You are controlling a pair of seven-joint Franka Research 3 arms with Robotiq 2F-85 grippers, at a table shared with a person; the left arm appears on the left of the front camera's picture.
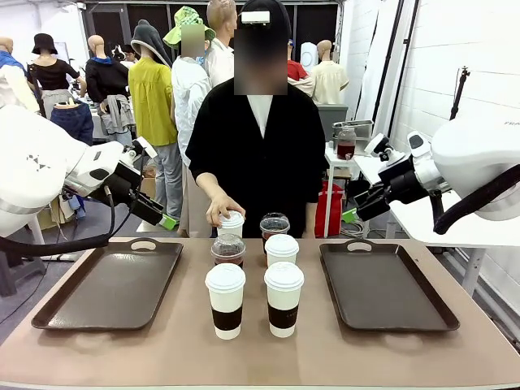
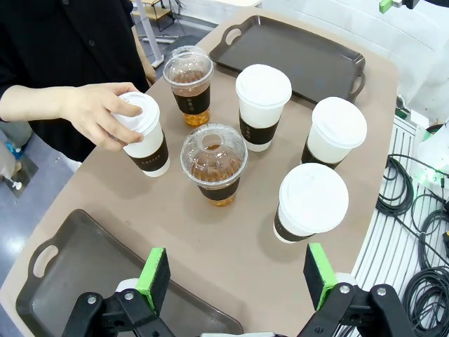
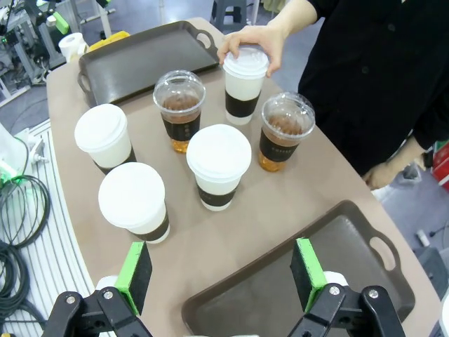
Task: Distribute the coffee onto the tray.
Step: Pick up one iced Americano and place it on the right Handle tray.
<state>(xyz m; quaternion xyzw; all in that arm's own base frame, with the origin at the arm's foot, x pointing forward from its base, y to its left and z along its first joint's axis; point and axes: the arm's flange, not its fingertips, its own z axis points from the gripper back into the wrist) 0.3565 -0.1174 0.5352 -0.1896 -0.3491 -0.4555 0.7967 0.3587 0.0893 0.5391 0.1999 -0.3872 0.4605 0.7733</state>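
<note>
Both trays lie bare in the front view, open from above: the left tray at lower left, the right tray at lower right. Between them six cups crowd the centre with only narrow gaps. The near-left white cup and near-right white cup stand unblocked towards the bottom edge. The person's hand covers the far white cup.

The left arm comes in from the left side and is held up in the air. The left tool is tilted down toward the middle, its two jaws wide apart, and its green pads grip nothing. The right arm is raised on the opposite side. The right tool also leans down and inward, its jaws wide apart and empty.
</note>
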